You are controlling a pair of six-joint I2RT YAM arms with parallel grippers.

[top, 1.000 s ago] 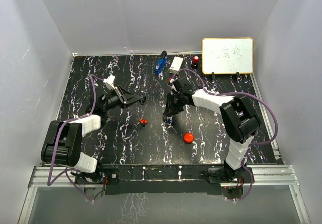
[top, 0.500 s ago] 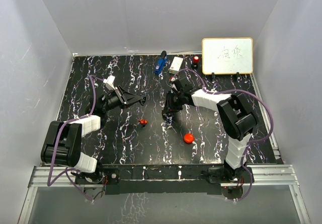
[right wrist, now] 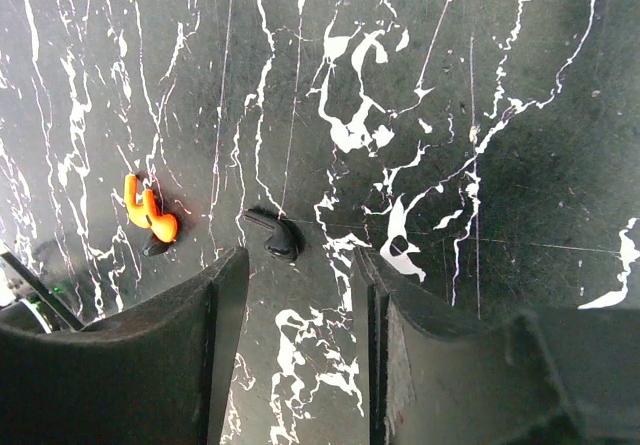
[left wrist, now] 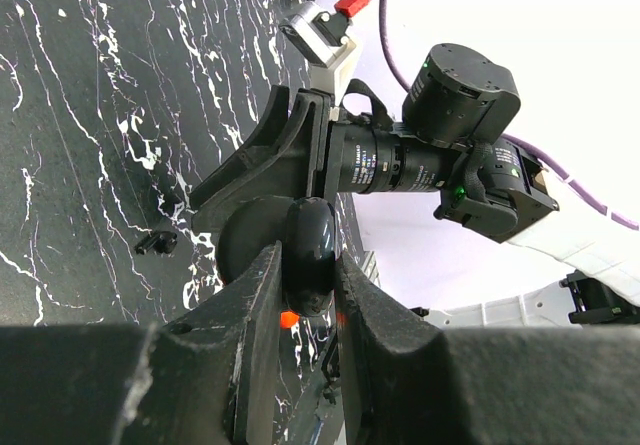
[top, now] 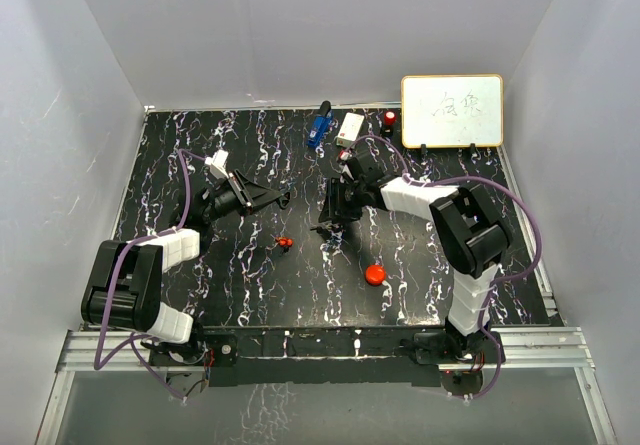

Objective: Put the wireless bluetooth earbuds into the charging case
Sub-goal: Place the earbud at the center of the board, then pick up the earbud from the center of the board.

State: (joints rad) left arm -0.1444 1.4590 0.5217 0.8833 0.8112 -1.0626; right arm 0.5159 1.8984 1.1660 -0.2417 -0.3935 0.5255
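Though scribbled on, cannot read whiteboard (top: 452,110). Reaches low, right gripper (right wrist: 300,295) apart by black earbud (right wrist: 272,235). Clamps left gripper (left wrist: 307,260) on black disc (left wrist: 312,230).

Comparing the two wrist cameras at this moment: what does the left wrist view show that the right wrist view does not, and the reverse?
Only the left wrist view: the left fingers shut on a glossy black rounded piece, with the right arm's wrist beyond.
Only the right wrist view: the right fingers standing apart with nothing between them, the black earbud just beyond their tips, and the red-and-black earbud to its left, apart from it.
Both: the black white-veined table. Small dark bits on it in the left wrist view are too small to identify.
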